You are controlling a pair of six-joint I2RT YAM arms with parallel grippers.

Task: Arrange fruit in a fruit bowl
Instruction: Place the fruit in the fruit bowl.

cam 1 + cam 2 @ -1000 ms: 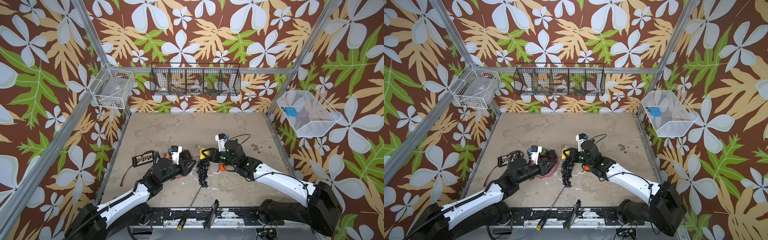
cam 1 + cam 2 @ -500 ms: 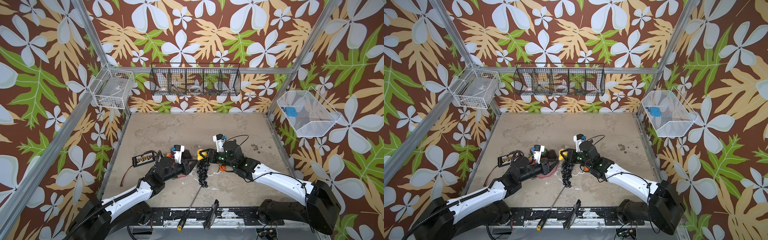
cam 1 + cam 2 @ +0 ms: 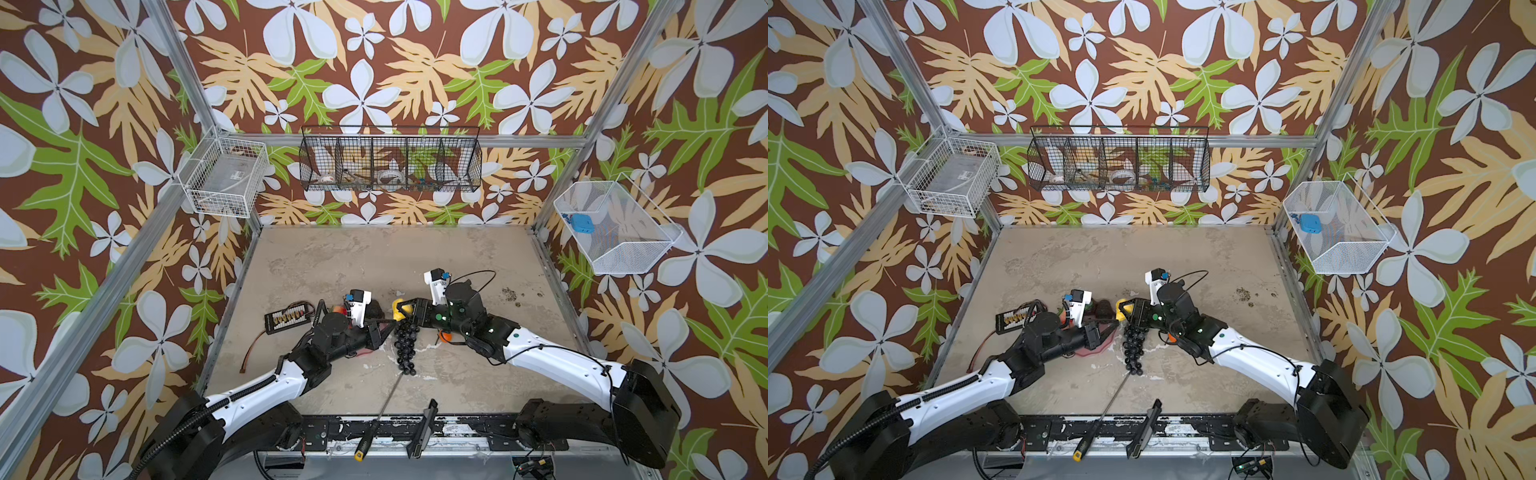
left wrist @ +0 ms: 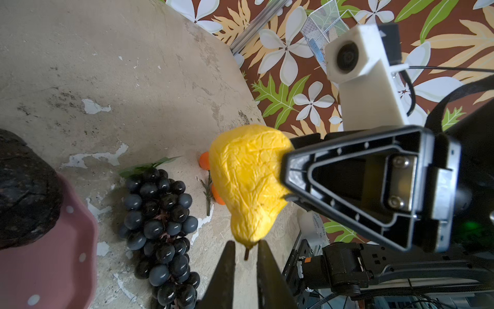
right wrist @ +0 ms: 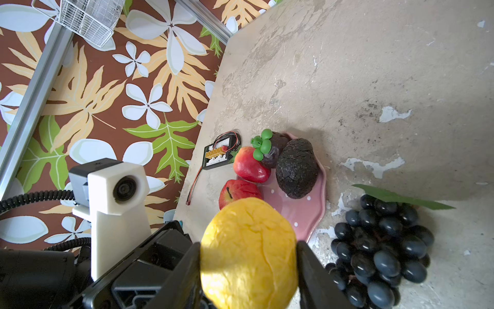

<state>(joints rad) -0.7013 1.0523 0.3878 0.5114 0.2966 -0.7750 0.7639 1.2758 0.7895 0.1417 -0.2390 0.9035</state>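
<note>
Right wrist, grip: the right gripper [image 5: 249,267] was clenched on the yellow pear, with one finger on each flank of its broad body.
Right wrist, dish: the pink dotted dish [image 5: 302,211] lay on the table [image 5: 374,80] beyond the pear. It held the avocado [image 5: 296,168] and the mangosteen [image 5: 270,149]. The two red apples [image 5: 250,167] sat at its left rim, and I could not tell whether both were inside it.
Right wrist, grapes: the black grape bunch [image 5: 379,248] lay on the table just beside the dish, outside it.
Left wrist, pear axis: the pear hung clear of the table. Its long axis ran from the right gripper's fingers straight toward the left gripper [image 4: 245,246], with the narrow stem end nearest that pincer.
Left wrist, left pincer: the jaws were drawn to a narrow slot with the stem [image 4: 246,254] between them. I could not tell whether they pinched it.
Left wrist, oranges: the two tiny oranges [image 4: 204,160] lay on the table behind the pear, partly hidden by it.
Top views, arms: in both top views the grippers stood tip to tip over the head of the grape bunch. In a top view only a sliver of the dish [image 3: 1100,345] showed under the left gripper, so the left arm was the nearer to it.
Judgement: this looked like a handover. The move would turn on the left pincer taking the thin stem end in line with the pear's axis.
</note>
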